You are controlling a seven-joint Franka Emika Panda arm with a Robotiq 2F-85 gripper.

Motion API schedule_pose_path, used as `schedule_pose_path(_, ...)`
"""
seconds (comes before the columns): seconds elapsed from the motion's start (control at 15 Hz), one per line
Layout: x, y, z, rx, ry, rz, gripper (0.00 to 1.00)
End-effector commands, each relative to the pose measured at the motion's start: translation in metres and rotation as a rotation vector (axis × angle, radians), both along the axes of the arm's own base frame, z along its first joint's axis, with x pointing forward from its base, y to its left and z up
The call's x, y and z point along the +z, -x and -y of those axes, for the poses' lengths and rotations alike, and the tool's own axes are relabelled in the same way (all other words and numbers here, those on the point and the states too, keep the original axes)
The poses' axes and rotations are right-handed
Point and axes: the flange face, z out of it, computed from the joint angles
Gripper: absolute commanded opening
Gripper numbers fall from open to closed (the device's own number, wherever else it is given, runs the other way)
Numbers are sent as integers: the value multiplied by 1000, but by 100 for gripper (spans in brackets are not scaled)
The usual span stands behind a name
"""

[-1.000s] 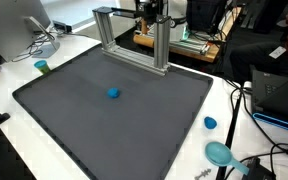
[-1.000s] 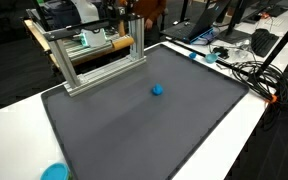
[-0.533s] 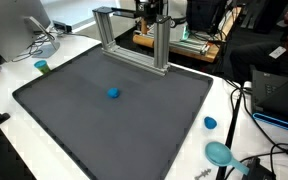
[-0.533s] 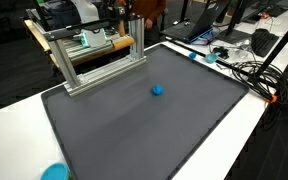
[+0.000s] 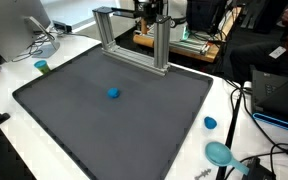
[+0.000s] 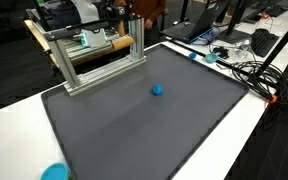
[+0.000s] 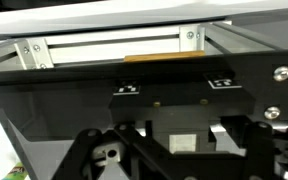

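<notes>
A small blue object (image 5: 113, 93) (image 6: 157, 89) lies alone near the middle of a dark grey mat (image 5: 74, 120) (image 6: 134, 130). My gripper (image 5: 152, 12) (image 6: 136, 10) hangs far from it, at the back, behind the top of an aluminium frame (image 5: 134, 45) (image 6: 96, 60). In the wrist view the gripper (image 7: 184, 138) is a dark shape with its linkages spread wide and nothing between the fingers. A bar of the frame (image 7: 114, 48) runs across above it. The blue object does not show in the wrist view.
A teal cup (image 5: 42, 67) stands beside the mat. A blue lump (image 5: 210, 123) and a teal scoop lie on the white table. A monitor (image 5: 29, 25) and cables (image 6: 246, 70) crowd the edges.
</notes>
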Motion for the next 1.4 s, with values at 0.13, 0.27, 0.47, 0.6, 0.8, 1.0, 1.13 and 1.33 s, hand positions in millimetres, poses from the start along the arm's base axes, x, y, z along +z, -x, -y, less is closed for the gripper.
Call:
schedule_pose_path(0.13, 9, -1, 9, 35, -35, 45, 77)
schedule_pose_path(0.27, 10, 3, 12, 35, -34, 45, 77)
schedule_pose_path(0.47, 14, 5, 14, 32, -26, 40, 79)
schedule_pose_path(0.6, 16, 9, 13, 36, -27, 29, 84)
schedule_pose_path(0.8, 17, 14, 12, 37, -21, 4, 86)
schedule_pose_path(1.0, 16, 17, 10, 50, -20, -18, 79)
schedule_pose_path(1.13, 15, 20, 8, 62, -17, -17, 72)
schedule_pose_path(1.33, 13, 20, 4, 75, -12, -17, 55)
